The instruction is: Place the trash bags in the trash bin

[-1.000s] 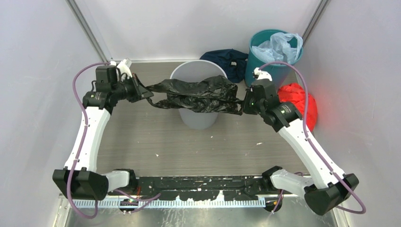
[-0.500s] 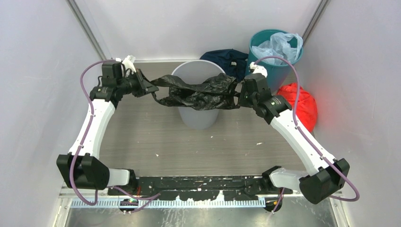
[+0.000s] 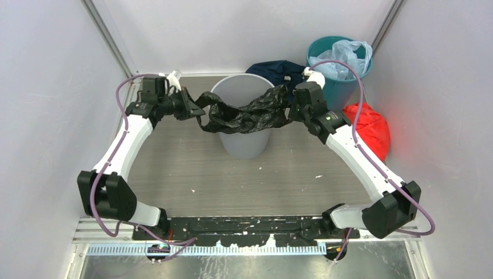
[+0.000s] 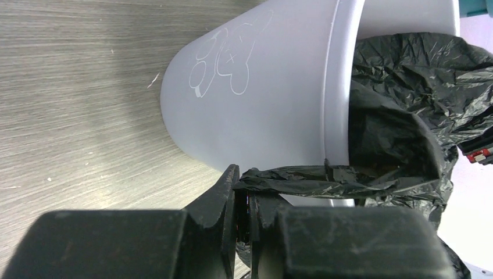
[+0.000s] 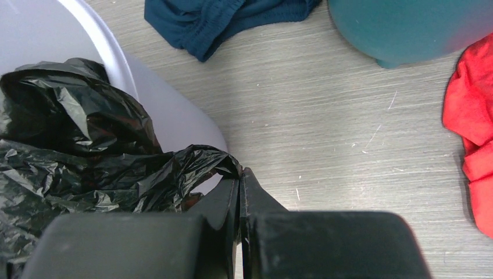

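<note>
Left claw (image 4: 243,192): narrow, pinching trash bag (image 3: 244,113) edge.
Right claw (image 5: 239,186): clamped on trash bag's other end.
Between claws: trash bag hangs across trash bin (image 3: 244,145) mouth.

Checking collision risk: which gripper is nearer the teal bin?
Right. The right gripper, pinching the black bag, sits just left of the teal bin, at the grey bin's right rim. The left gripper holds the bag's other end beyond the grey bin's left rim.
</note>
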